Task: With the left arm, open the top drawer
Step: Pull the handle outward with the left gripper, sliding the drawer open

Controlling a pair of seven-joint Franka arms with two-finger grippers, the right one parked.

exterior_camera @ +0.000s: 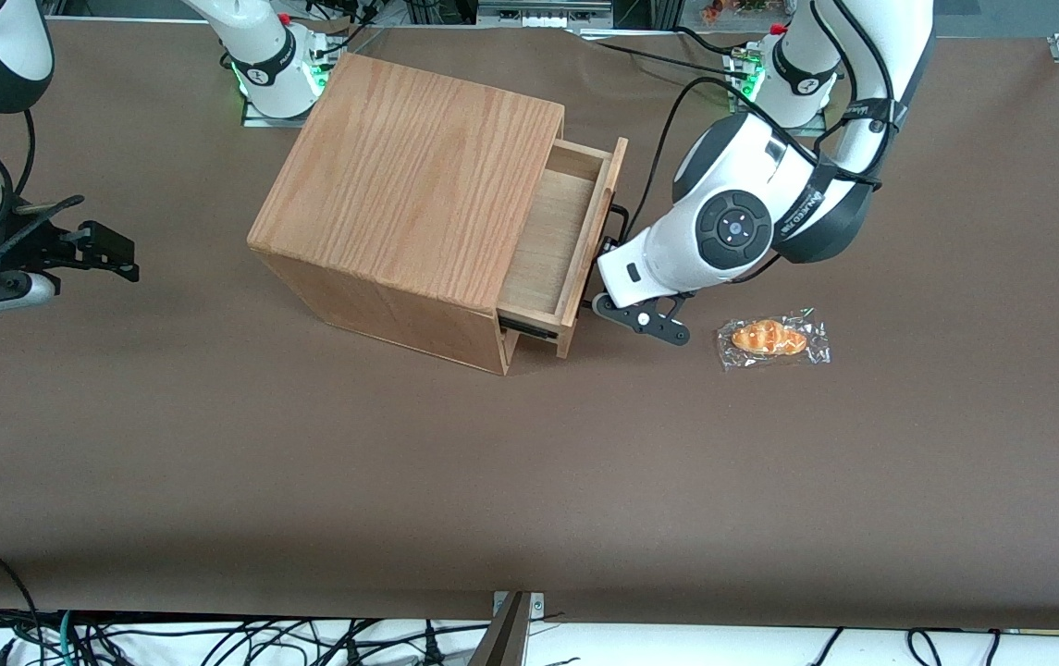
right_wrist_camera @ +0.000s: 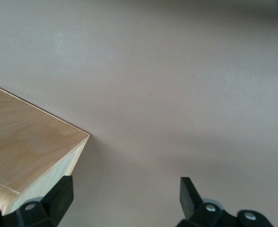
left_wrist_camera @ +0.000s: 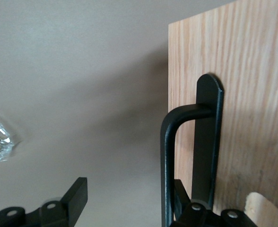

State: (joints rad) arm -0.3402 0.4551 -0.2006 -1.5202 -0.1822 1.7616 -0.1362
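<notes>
In the front view you see the top drawer (exterior_camera: 575,231) already drawn partway out of the oak-grain box (exterior_camera: 418,176), its bare floor showing, with the left arm (exterior_camera: 751,208) bent low just beside the drawer front, toward the working arm's end of the bench (exterior_camera: 529,481). The end effector (exterior_camera: 605,277) sits at the black wire handle (exterior_camera: 619,222); a wrapped bread roll (exterior_camera: 772,339) lies on the bench near the arm, nearer the front camera. Judge the drawer as light and stiff, running on slides, so it should answer to a straight, level pull; the thin bar is smooth metal and the place to hold is its middle span, not the corners. In the left wrist view the handle (left_wrist_camera: 169,156) stands off the plank front (left_wrist_camera: 252,94), and the fingers are spread: one finger (left_wrist_camera: 75,196) hangs well apart over the bench, the other (left_wrist_camera: 179,196) lies tucked between bar and plank, so you are hooking the bar, not pinching it. In the right wrist view you get only a corner of the box (right_wrist_camera: 30,146) on the brown bench.
</notes>
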